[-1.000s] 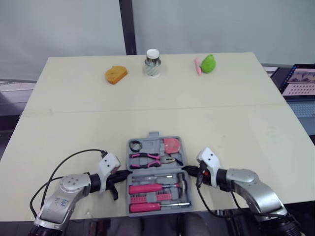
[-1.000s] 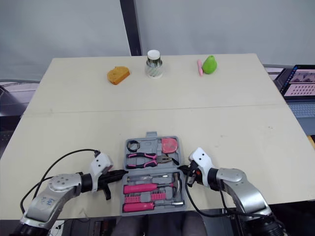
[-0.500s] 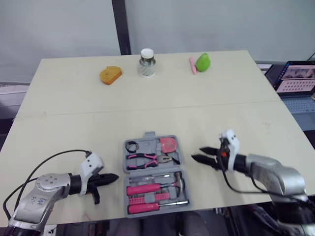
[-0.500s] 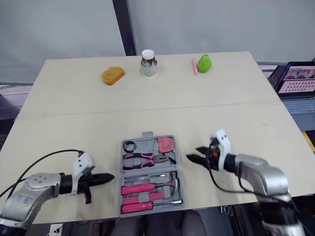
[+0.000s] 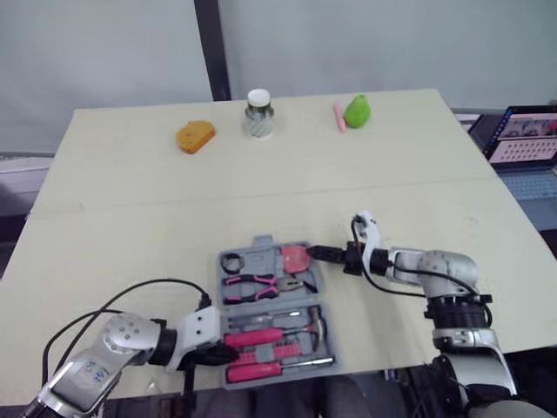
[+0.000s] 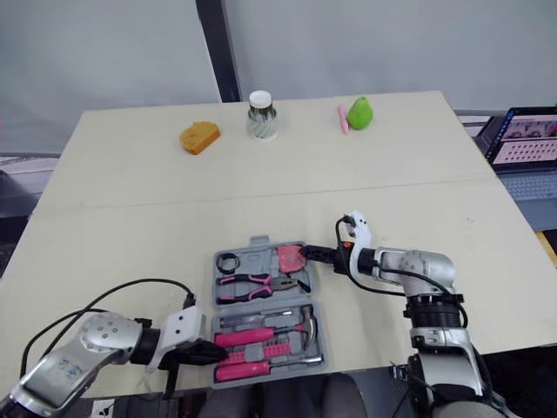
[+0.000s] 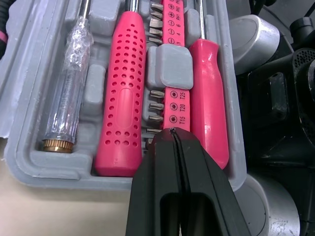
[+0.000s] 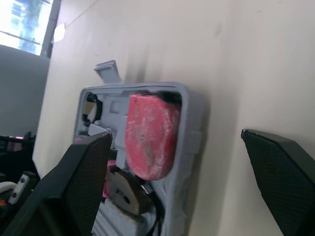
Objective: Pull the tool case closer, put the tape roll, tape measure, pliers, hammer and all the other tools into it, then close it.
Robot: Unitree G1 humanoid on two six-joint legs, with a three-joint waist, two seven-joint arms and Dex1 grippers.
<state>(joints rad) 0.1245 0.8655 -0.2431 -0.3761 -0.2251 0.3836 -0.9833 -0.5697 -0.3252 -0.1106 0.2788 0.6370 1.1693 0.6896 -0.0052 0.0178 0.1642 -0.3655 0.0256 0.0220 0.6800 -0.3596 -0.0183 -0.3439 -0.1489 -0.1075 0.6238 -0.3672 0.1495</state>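
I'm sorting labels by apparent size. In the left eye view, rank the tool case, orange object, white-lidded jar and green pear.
Largest: tool case.
Then orange object and white-lidded jar, too alike to rank.
Smallest: green pear, narrowly.

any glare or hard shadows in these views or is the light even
Left eye view: soft, even light over the table, no hard shadows; the laptop screen glows at the side. Left wrist view: small glints on the clear screwdriver handle in the tool case. Right wrist view: a washed-out bright patch beyond the table's edge.

pliers point(image 5: 261, 281) inside tool case point(image 5: 262, 246) on table point(image 5: 261, 178)
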